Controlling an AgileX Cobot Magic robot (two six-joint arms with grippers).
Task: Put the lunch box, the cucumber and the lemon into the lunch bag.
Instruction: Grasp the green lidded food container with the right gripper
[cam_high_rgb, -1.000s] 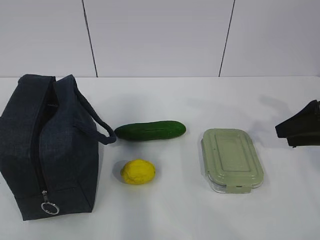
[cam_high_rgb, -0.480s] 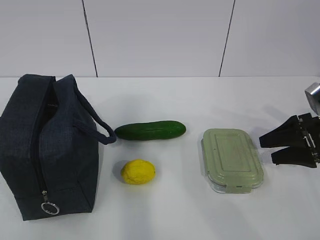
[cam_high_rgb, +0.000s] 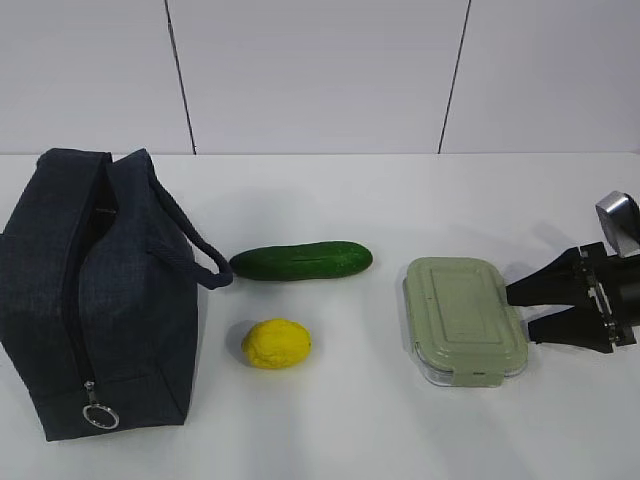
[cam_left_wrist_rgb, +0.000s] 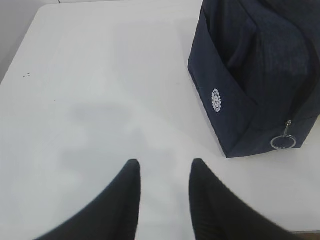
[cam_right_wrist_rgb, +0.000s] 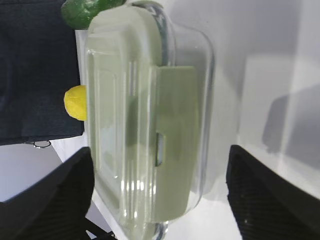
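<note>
The white desk (cam_high_rgb: 330, 430) carries everything in a loose row, which leaves each item free to be picked on its own. Largest is the lunch bag (cam_high_rgb: 95, 300), a dark navy fabric box standing at the left end with its strap handles (cam_high_rgb: 185, 245) flopped toward the middle. Its zipper runs down the near face to a silver ring pull (cam_high_rgb: 100, 416) resting low by the desk; whether the top is open enough to take anything I cannot tell from these views.

Next in size is the lunch box (cam_high_rgb: 463, 320), a clear container with a pale green clip-on lid, lying flat right of centre, well apart from the bag. The right claw (cam_high_rgb: 520, 310) sits just beside its right edge, low over the desk, fingers spread wide and holding nothing. In the right wrist view the box (cam_right_wrist_rgb: 145, 115) lies between the two dark fingers (cam_right_wrist_rgb: 55, 200), so the wide spread appears meant to straddle the box for a side grasp. That suggests the box is the first thing to go in.

The cucumber (cam_high_rgb: 301, 261) lies lengthwise between bag and box, near the handles. The lemon (cam_high_rgb: 276, 343) sits just in front of it, apart from it.

The left claw (cam_left_wrist_rgb: 162, 200) hovers over bare desk left of the bag, partly open and empty, likely waiting to steady the bag.
</note>
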